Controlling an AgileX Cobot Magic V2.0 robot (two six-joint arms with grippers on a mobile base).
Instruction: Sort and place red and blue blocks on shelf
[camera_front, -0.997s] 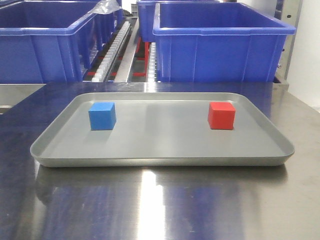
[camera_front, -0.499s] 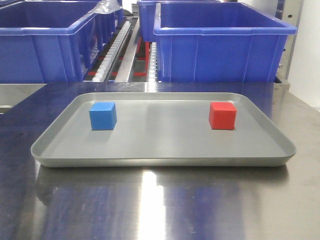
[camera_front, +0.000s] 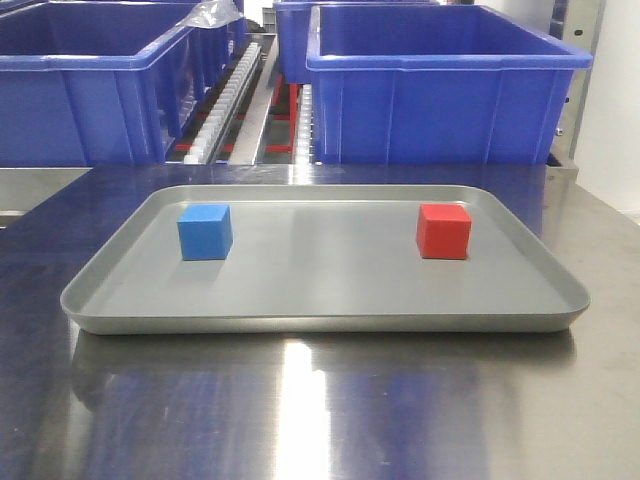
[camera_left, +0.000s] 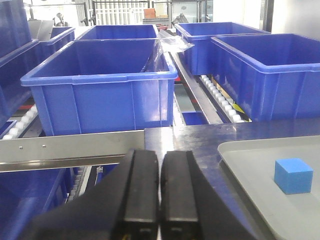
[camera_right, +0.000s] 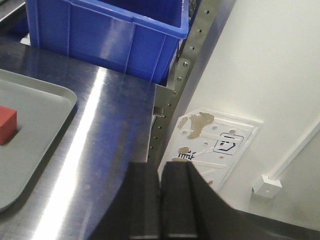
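Exterior front-facing view: nothing is seen to have moved since a second ago; both cubes and the tray are found in the same places. The blue block (camera_front: 205, 232) is a small, plain, matte cube set in the left part of the grey tray (camera_front: 320, 322). The red block (camera_front: 443, 231), of equal size, is set in the right part, well apart from it. Both are seated flat and upright on the tray floor, clear of the rim. The tray is carried by the shiny steel worktop (camera_front: 320, 410). Large blue bins (camera_front: 440, 100) are lined up at the far side, with a roller track (camera_front: 225, 105) between them; their insides cannot be seen from here.

Left wrist-mounted view: the left gripper (camera_left: 160, 157) is shown with its jaws pressed together, nothing held between them. The blue block (camera_left: 293, 175) is seen to the right, in the tray (camera_left: 250, 190). A bin (camera_left: 100, 90) is seen beyond.

Right wrist-mounted view: the right gripper (camera_right: 161, 172) is likewise shown with its jaws together. The red block (camera_right: 7, 125) is cut by the left edge, in the tray (camera_right: 35, 130).
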